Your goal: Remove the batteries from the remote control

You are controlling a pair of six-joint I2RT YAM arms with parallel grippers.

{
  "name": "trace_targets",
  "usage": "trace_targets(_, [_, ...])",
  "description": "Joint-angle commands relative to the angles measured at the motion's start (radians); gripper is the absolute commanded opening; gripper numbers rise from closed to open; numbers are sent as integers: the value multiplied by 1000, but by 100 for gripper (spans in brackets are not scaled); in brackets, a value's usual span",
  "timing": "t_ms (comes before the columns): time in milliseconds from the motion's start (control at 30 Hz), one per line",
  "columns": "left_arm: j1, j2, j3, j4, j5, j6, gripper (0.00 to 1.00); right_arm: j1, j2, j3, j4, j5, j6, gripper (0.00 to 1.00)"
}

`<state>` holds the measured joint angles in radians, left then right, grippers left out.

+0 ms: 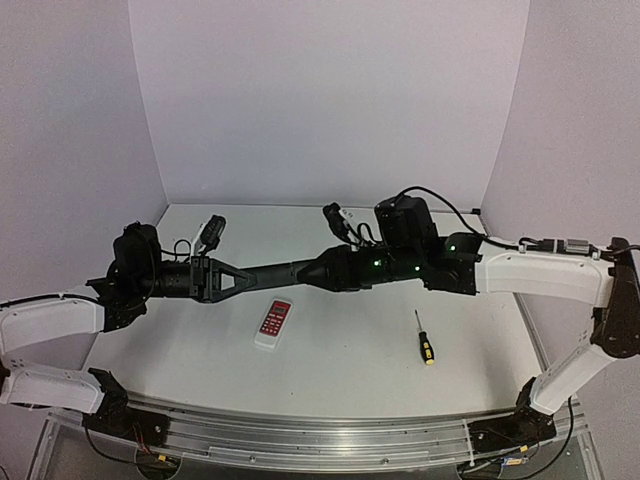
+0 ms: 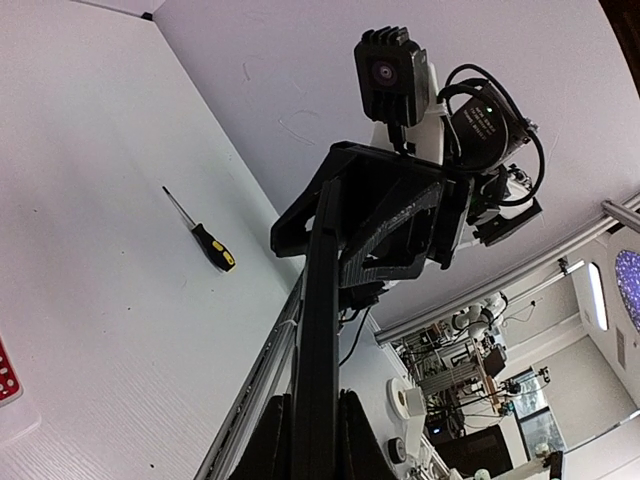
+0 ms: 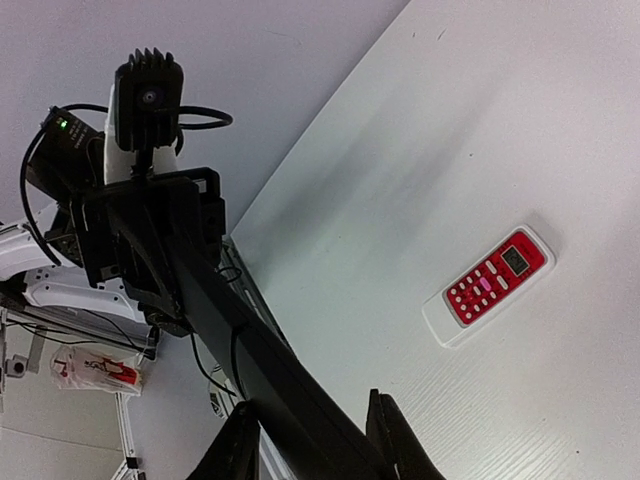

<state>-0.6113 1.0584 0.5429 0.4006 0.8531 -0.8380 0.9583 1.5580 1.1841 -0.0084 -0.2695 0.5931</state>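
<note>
Remote control: the slim black remote control point(image 1: 278, 270) hangs level in the air above the middle of the bench, gripped at one end.
Left claw: the left gripper point(image 1: 245, 273) is clamped on the remote's left end. Its own camera shows its fingers point(image 2: 272, 440) pressed against either side of the bar.
Right claw: the right gripper point(image 1: 308, 271) is part open around the other end, and its fingers point(image 3: 388, 435) flank the remote.
Overhead view only: the two arms meet tip to tip, in a line running roughly parallel to the near edge.
Wrist views only: each looks along the remote to the opposite claw and the camera mounted on it.
White remote: a white remote point(image 1: 273, 323) with a red button panel lies flat below the held one, nearer the near edge.
Screwdriver: a yellow-and-black screwdriver point(image 1: 424, 338) lies toward the right edge, well apart from the white remote.
Surface: a white bench point(image 1: 350, 370) with a metal rail point(image 1: 320, 430) along its near edge.
Room: pale walls point(image 1: 330, 100) rise at the far edge — the left wrist view also catches cluttered workshop shelving point(image 2: 470, 380) beyond the bench.
</note>
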Motion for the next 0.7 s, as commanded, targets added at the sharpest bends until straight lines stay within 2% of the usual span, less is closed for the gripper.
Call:
trace_targets(0, [-15, -59, -7, 165, 107, -22, 0, 0, -53, -41, -3, 130, 1, 28])
trace_targets(300, [-15, -69, 10, 134, 109, -9, 0, 0, -80, -33, -124, 203, -2, 43])
trace_targets(367, [-15, -64, 19, 119, 112, -1, 0, 0, -74, -21, -153, 224, -5, 40])
trace_targets(467, [-15, -57, 30, 99, 109, 9, 0, 0, -60, -5, -160, 197, -10, 31])
trace_targets(667, [-15, -21, 61, -6, 79, 45, 0, 0, -24, 41, -208, 191, -14, 28])
